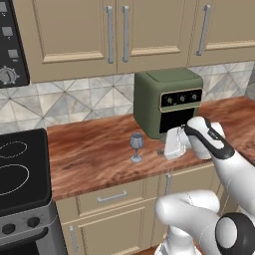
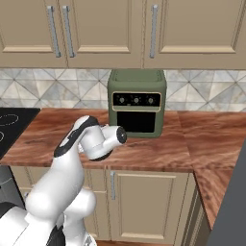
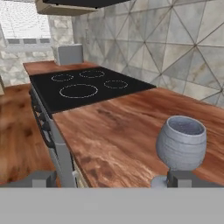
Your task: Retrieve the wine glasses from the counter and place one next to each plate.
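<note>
Left base view: a wine glass (image 1: 136,146) stands upright on the counter (image 1: 94,154), left of the green toaster oven (image 1: 167,102), with the gripper (image 1: 167,145) just to its right, jaws apparently spread wide and empty. Right base view: the arm hides the glass. Hand view: the glass (image 3: 180,146) stands near, in front of the right fingertip (image 3: 181,178); the cooktop (image 3: 87,87) lies beyond.

a wine glass (image 1: 136,147) stands upright on the counter (image 1: 94,154) before a green toaster oven (image 1: 168,102), the open gripper (image 1: 163,149) just beside it.
</note>
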Robot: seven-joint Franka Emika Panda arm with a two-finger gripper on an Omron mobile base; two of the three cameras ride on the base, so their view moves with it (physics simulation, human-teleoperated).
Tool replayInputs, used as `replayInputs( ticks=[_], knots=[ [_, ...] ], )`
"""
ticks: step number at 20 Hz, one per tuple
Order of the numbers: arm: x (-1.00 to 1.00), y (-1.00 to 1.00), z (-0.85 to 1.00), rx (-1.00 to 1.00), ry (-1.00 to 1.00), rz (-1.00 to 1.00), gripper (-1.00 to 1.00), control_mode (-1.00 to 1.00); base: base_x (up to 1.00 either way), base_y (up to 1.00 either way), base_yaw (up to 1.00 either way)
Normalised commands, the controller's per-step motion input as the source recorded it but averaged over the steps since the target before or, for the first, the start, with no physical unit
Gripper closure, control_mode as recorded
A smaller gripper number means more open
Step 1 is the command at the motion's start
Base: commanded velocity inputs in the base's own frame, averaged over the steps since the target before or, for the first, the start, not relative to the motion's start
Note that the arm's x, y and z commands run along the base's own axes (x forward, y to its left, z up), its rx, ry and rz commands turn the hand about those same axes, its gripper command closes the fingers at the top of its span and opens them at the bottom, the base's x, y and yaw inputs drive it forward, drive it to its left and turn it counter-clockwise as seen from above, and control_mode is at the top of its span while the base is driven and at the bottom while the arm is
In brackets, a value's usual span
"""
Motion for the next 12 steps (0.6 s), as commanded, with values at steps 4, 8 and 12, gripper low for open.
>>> replayInputs(
  ticks=[4,8,12],
  knots=[
    [0.13,0.00,-0.27,-0.03,0.00,0.00,-1.00,-1.00,0.00,0.00,0.00],
    [0.27,0.00,-0.15,0.00,0.00,0.00,-1.00,-1.00,0.00,0.00,0.00],
    [0.33,0.00,-0.21,0.00,0.00,0.02,-1.00,-1.00,0.00,0.00,0.00]
  ],
)
